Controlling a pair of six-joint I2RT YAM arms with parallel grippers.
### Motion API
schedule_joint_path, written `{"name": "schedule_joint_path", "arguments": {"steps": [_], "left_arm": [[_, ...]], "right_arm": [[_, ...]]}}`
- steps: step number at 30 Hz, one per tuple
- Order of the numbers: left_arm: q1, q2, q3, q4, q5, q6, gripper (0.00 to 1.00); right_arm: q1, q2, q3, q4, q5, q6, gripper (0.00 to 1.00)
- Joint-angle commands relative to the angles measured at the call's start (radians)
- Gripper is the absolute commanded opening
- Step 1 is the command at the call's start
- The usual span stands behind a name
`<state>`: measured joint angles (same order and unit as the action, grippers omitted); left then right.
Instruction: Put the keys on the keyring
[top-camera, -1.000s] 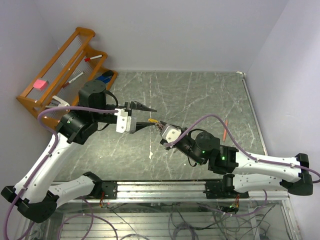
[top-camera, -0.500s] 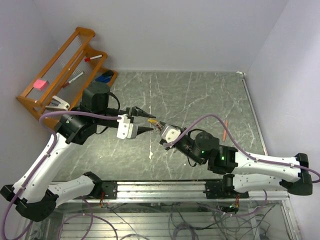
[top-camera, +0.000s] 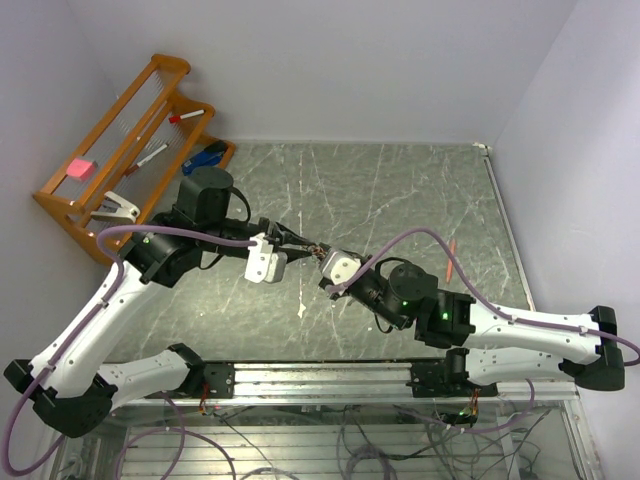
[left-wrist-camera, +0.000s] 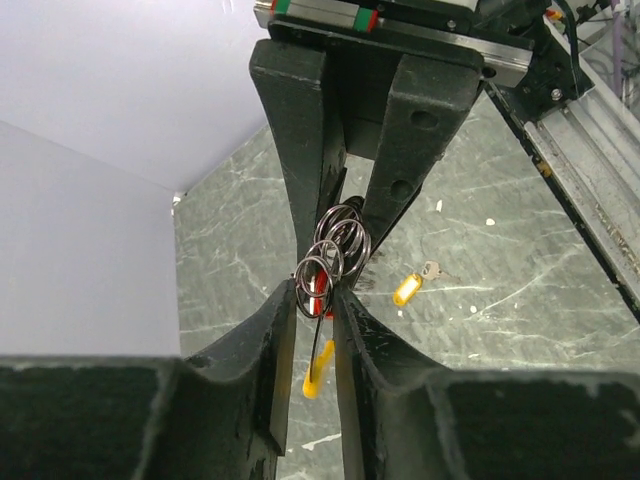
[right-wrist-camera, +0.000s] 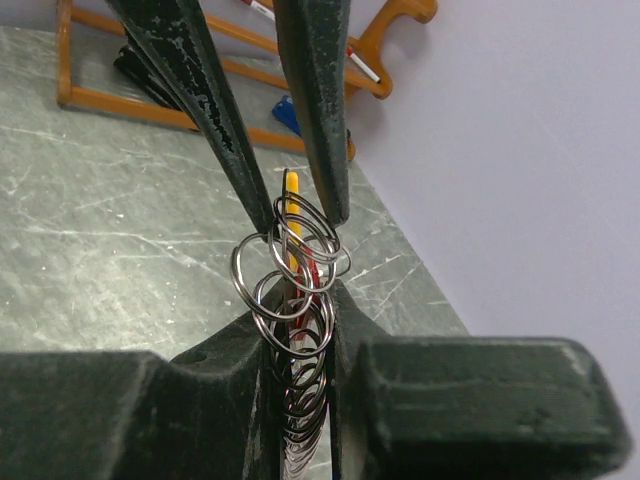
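The right gripper (right-wrist-camera: 300, 335) clamps a silvery keyring of linked metal loops (right-wrist-camera: 292, 290). The left gripper (left-wrist-camera: 316, 292), nearly closed, is still closing around its end loop.

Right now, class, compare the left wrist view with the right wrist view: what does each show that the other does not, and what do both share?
Left wrist only: a small key with a yellow tag lying on the table, and the aluminium rail. Right wrist only: the wooden rack. Both: the keyring, a bunch of silvery loops, with the left end effector still closing around it and the right end effector closed on it from opposite sides.
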<state>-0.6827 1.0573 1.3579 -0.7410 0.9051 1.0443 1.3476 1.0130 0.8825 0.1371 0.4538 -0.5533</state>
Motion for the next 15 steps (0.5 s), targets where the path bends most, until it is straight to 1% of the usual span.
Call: {"name": "schedule_joint_path", "arguments": {"steps": [1, 3, 4, 7, 15], "left_arm": [[-0.016, 0.006, 0.007, -0.010, -0.023, 0.023, 0.24], [-0.020, 0.006, 0.009, -0.015, -0.032, 0.026, 0.13], [-0.021, 0.004, 0.007, -0.013, -0.036, 0.023, 0.09], [-0.025, -0.002, 0.001, -0.003, -0.041, 0.019, 0.07], [-0.034, -0.023, -0.011, -0.002, -0.074, 0.039, 0.07]], "right_arm": [[0.004, -0.006, 0.029, 0.030, -0.015, 0.017, 0.00], [0.004, -0.014, 0.027, 0.028, -0.015, 0.020, 0.00], [0.005, -0.018, 0.027, 0.027, -0.013, 0.022, 0.00], [0.004, -0.031, 0.025, 0.028, -0.007, 0.027, 0.00], [0.005, -0.040, 0.021, 0.024, -0.007, 0.046, 0.00]]}}
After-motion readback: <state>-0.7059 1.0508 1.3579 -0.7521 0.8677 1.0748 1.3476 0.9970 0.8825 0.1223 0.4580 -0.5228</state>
